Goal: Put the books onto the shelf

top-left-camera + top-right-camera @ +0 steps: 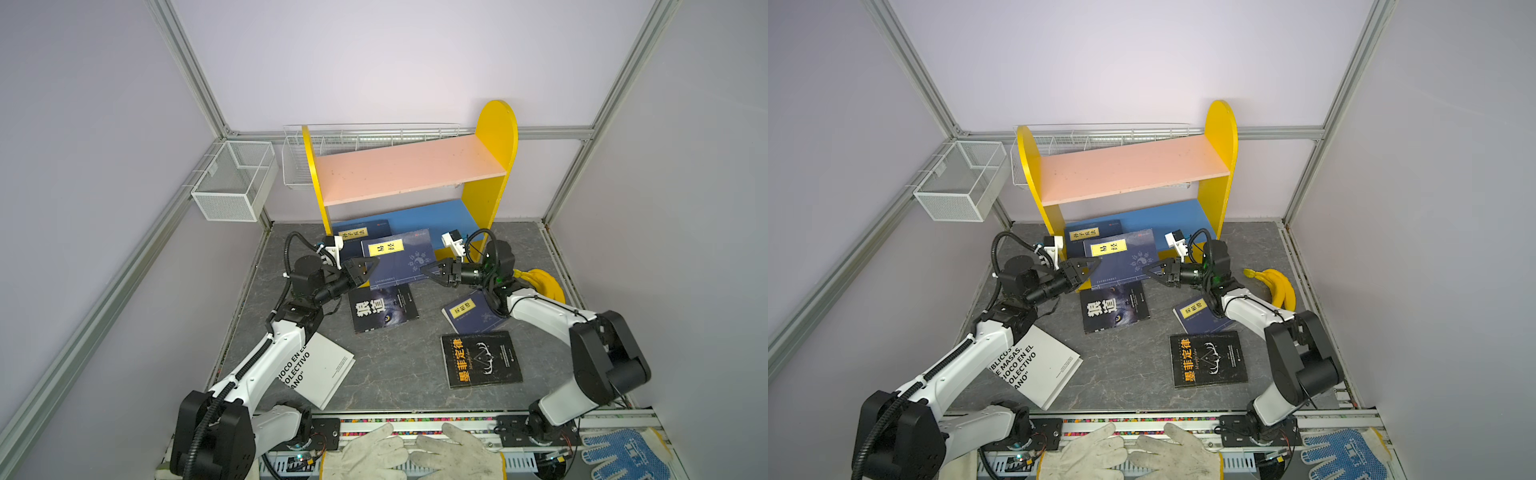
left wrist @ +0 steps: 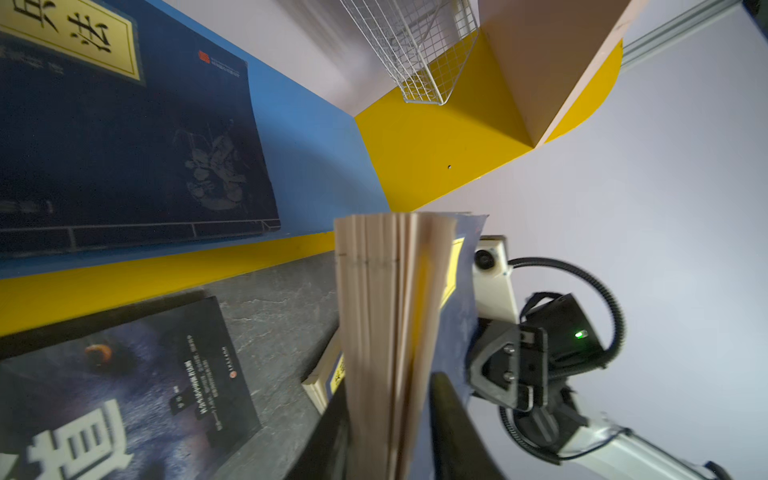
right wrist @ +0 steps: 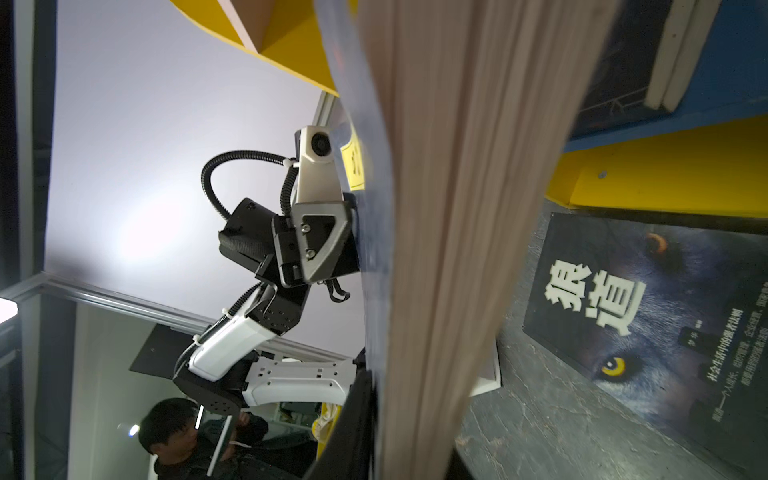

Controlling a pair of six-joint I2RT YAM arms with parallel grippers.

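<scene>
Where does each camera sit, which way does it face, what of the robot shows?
Top views: overhead at the front, looking down on table, shelf, left gripper, right gripper.
Left wrist: faces the right gripper; own fingers straddle the navy book.
Right wrist: faces the left gripper across the same book.
Both wrists share the wolf-cover book.

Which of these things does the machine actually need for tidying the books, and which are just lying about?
Part of the job: shelf; lifted blue book; blue book on the bottom board; blue book on the table; black wolf book; black book with orange title; white book.
Just lying about: bananas; wire baskets; gloves.
</scene>
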